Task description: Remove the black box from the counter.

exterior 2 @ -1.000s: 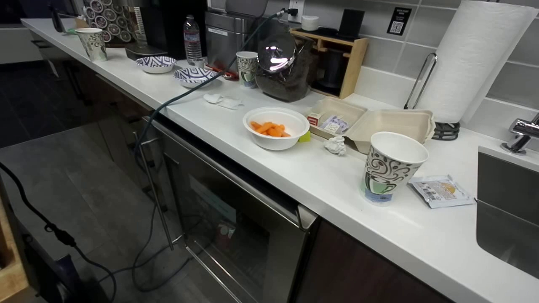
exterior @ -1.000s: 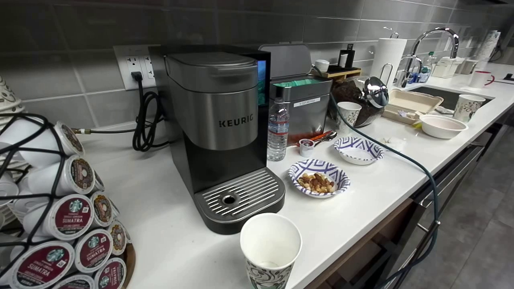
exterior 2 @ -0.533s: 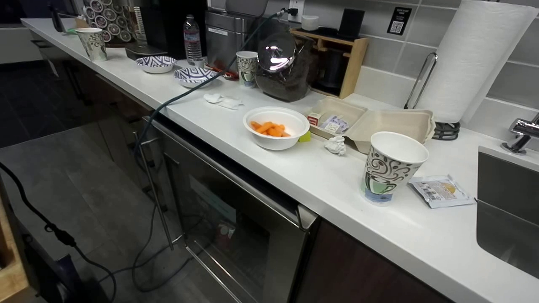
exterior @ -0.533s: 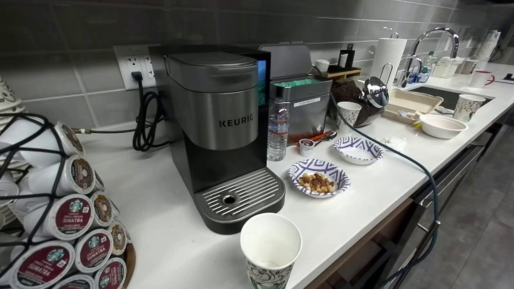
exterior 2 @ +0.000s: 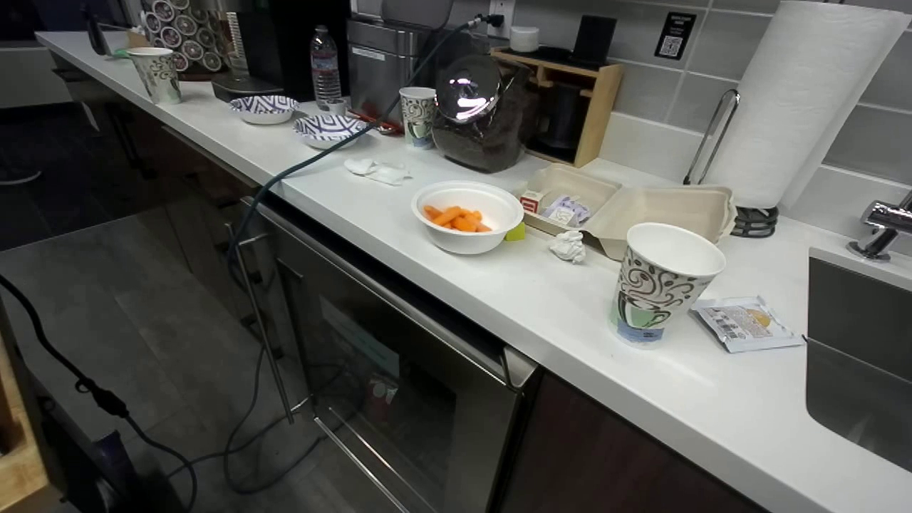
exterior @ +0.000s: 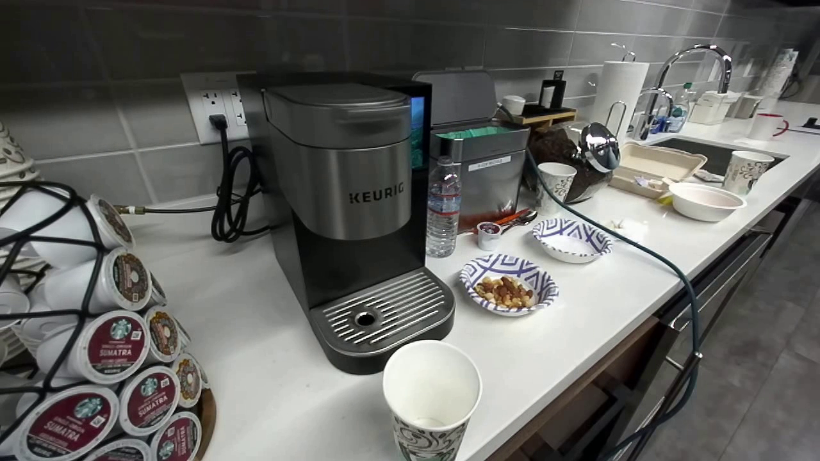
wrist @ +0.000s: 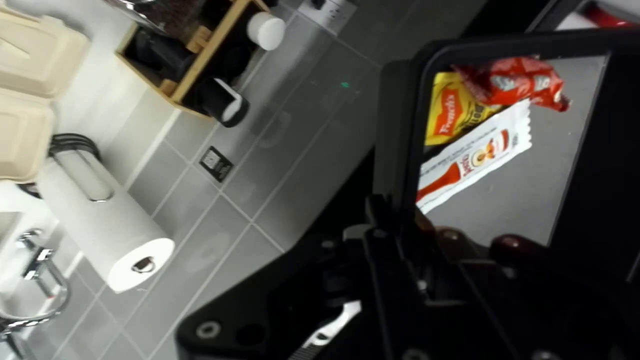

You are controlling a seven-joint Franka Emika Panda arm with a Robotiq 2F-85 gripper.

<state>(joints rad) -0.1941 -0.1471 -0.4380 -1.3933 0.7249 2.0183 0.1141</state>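
The black box point(wrist: 395, 125) fills the right of the wrist view, tilted in the picture. It holds several sauce packets, among them a yellow one point(wrist: 450, 107), a white one point(wrist: 472, 152) and a red wrapper point(wrist: 522, 82). My gripper point(wrist: 397, 215) is closed on the box's near wall, with one finger outside and one inside. Its dark fingers are hard to tell apart. The grey tiled wall lies behind. The white counter point(exterior: 269, 397) shows in both exterior views point(exterior 2: 513, 313). Neither the box nor my gripper shows in the exterior views.
A paper towel roll point(wrist: 107, 220), a wooden organizer point(wrist: 175, 95) and a takeout container point(wrist: 25, 130) stand at the left in the wrist view. The counter holds a Keurig machine point(exterior: 352, 160), paper cups point(exterior 2: 662, 292) and bowls point(exterior 2: 467, 239). A teal cable point(exterior 2: 313, 160) hangs over its edge.
A shoe-like shape has appeared at the left edge of an exterior view, on the dark floor. Things on the counter have not moved. No earlier wrist frame is given.
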